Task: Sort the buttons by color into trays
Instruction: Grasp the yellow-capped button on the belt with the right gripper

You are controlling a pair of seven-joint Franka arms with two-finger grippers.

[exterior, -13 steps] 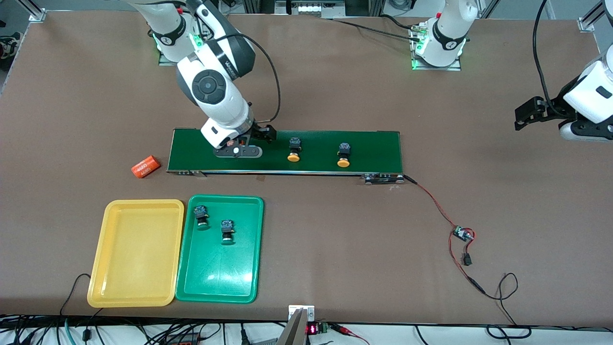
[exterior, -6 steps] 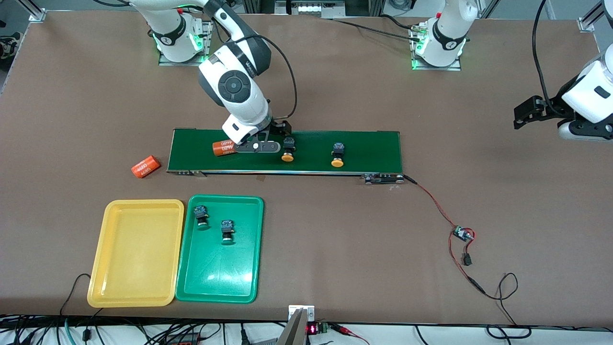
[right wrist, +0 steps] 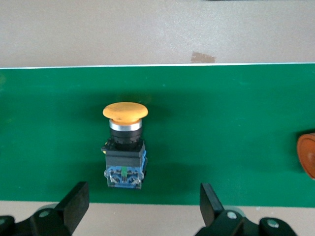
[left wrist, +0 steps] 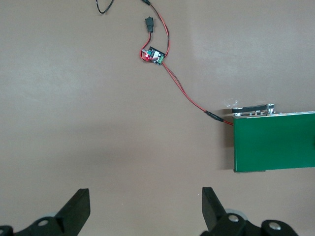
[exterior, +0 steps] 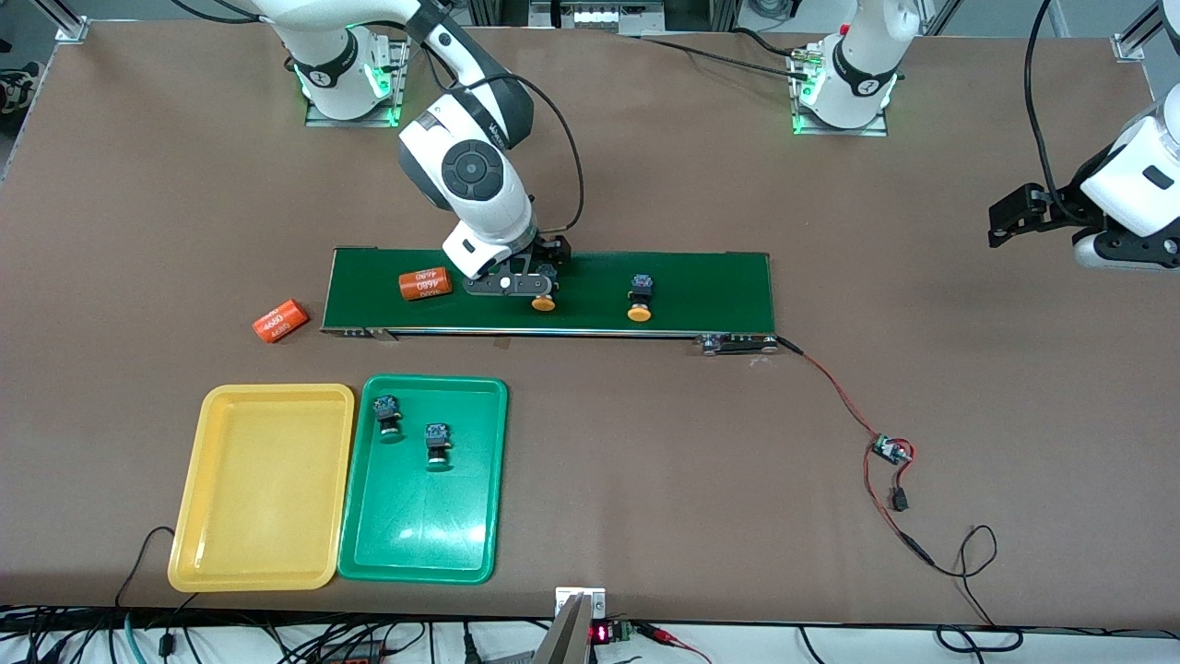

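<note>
Right pincer (exterior: 527,282) is held wide open and empty over the conveyor belt (exterior: 710,286), fingers (right wrist: 74,201) straddling one yellow button (right wrist: 125,145) that lies on its side; a second yellow button (exterior: 639,297) sits on the belt toward the left arm's end, an orange cylinder (exterior: 424,283) toward the right arm's end. Two green buttons (exterior: 386,415) (exterior: 436,443) are seen in the green tray (exterior: 479,480), beside the yellow tray (exterior: 263,572). Left pincer (left wrist: 145,209) is parked open, empty, over bare counter (exterior: 645,480) off the belt's end.

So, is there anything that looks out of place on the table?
Yes: two orange cylinders, one on the conveyor belt, one on the table beside its end at the right arm's side. Neither is a button.
</note>
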